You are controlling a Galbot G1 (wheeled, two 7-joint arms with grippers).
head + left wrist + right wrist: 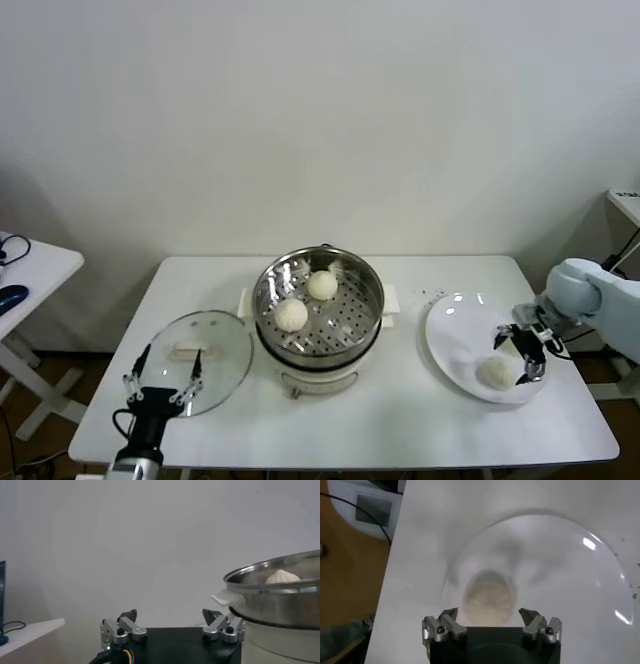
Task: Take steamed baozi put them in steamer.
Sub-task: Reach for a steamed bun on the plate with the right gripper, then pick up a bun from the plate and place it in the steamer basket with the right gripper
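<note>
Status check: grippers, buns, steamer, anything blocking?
Right gripper open over plate bun. Left gripper open, idle by glass lid. Two buns in steamer. Nothing blocking.

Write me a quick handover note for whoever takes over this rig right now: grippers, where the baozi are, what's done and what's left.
Right gripper: open, over the white plate, fingers either side of a baozi, not yet closed on it.
Left gripper: open, empty, parked at the near table edge by the glass lid.
Done: two baozi sit on the perforated tray in the steamer.
Left: grasp the plate baozi and move it into the steamer. No other baozi are clearly visible.
</note>
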